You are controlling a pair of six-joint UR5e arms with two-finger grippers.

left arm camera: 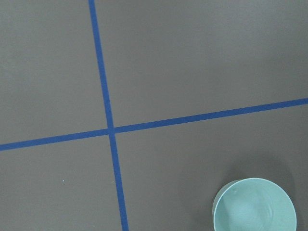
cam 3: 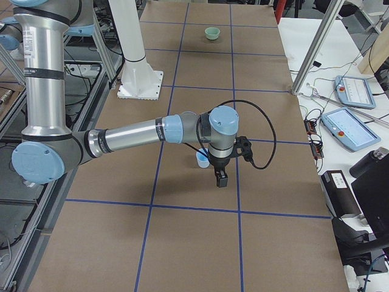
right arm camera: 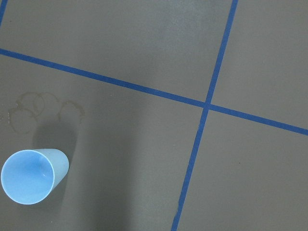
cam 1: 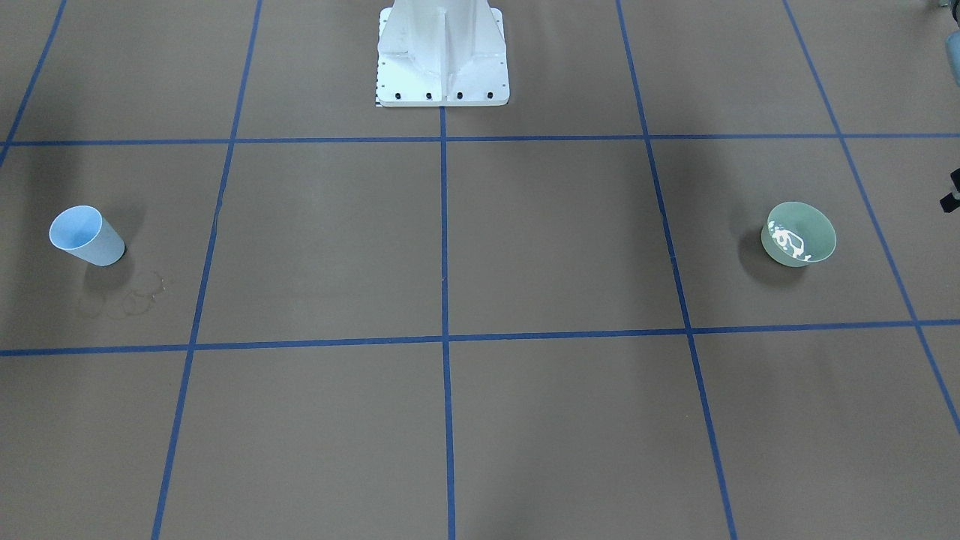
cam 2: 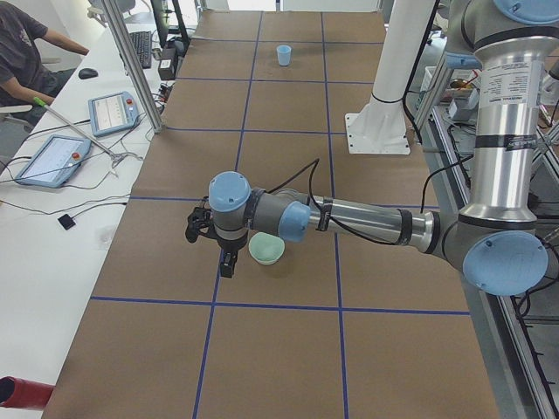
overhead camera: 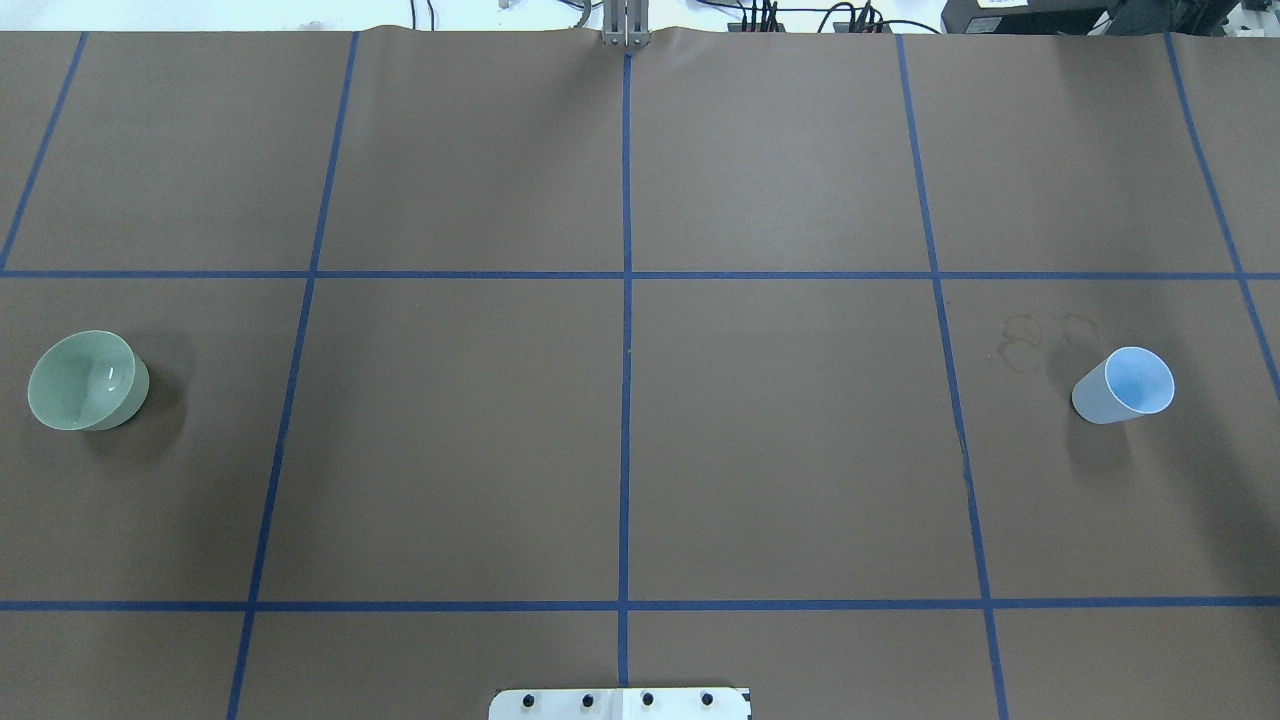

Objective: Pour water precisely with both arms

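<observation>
Overhead exterior shows the water (overhead camera: 108, 375) in the green bowl (overhead camera: 50, 395) at the left end of the bench (overhead camera: 620, 450), well apart from the blue cup (overhead camera: 1125, 385); the left fingers (cam 2: 227, 262) and right fingers (cam 3: 220, 178) are spread, and pouring over that wide rim may miss the narrow cup.

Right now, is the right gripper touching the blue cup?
Apart. The overhead view shows the blue cup alone, bare table all around it, no right gripper against it.
</observation>
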